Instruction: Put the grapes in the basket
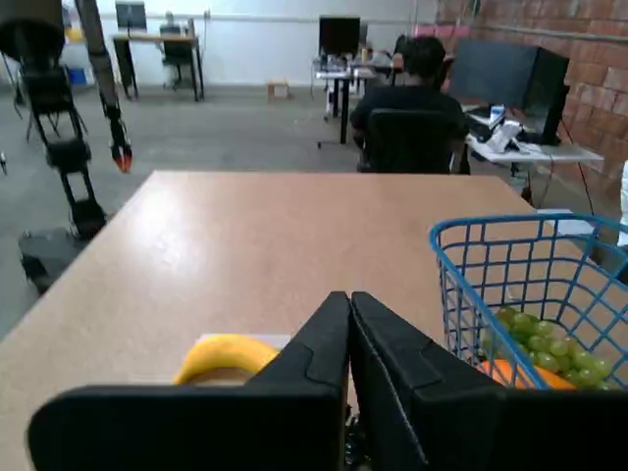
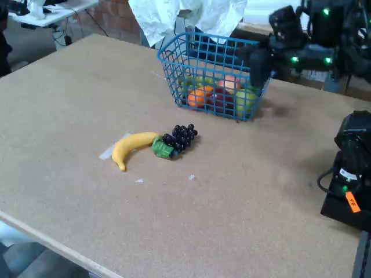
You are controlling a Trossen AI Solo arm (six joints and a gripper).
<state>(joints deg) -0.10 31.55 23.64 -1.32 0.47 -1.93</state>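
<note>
Fixed view: grapes [image 2: 181, 137] lie on the table [image 2: 69, 92], mid-scene, dark berries twd the right/far side, green leafy end [image 2: 163, 149] twd the near-left. Leafy end is touching or just beside the right tip of the banana [image 2: 131, 147], which curves off to the left; a small pale scrap [image 2: 107, 152] lies under/beside the banana's left part. Two tiny pale specks on the tabletop just near of the fruit.

Basket [image 2: 211, 72] stands on the far side of the table, well apart from the grapes, upright. Inside: orange piece [image 2: 200, 95], red piece, green pieces, a pinkish one — exact kinds hard to tell thru the wire. White crumpled sheet [image 2: 185, 17] hangs behind the basket.

Gripper [image 2: 259, 62] is up off the table at the basket's right end, black, w/ green lights on the arm behind it. Wrist view: gripper [image 1: 349, 324] fingers meet at the tips, closed w/ nothing between them. Same view shows banana [image 1: 225, 355] low left, basket [image 1: 471, 294] at right holding a green grape bunch [image 1: 549, 345] and smth orange. Dark grapes partly visible in wrist view.

Bkgd: person seated at a desk w/ monitors, brick wall at right, another robot arm at far left.
</note>
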